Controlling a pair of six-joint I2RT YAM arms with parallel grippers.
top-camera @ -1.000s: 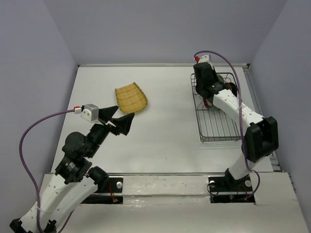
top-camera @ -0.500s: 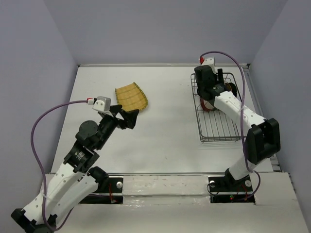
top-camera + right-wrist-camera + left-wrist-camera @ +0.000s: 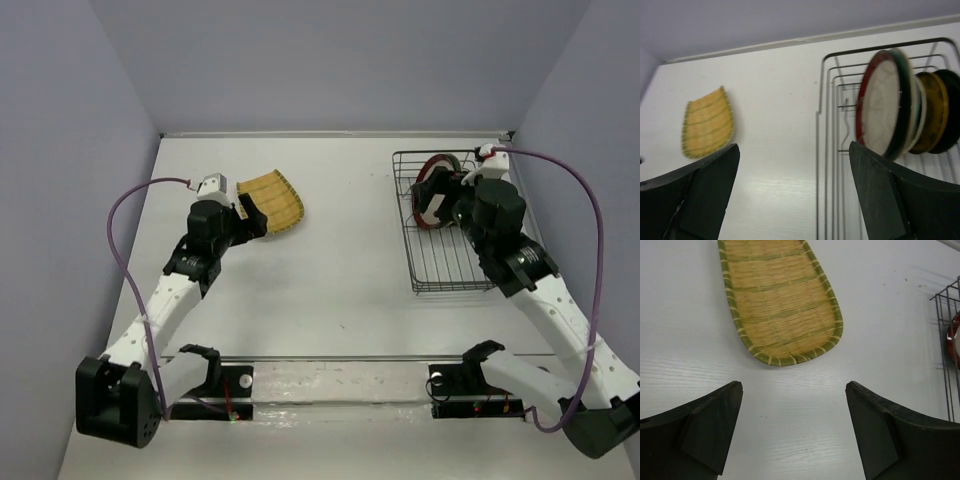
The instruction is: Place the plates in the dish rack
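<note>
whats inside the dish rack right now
Plates standing on edge at the far end of the dish rack: a red-rimmed beige plate in front, an ochre plate and a black plate behind. The ones between show only rims, so their count is unclear.
</note>
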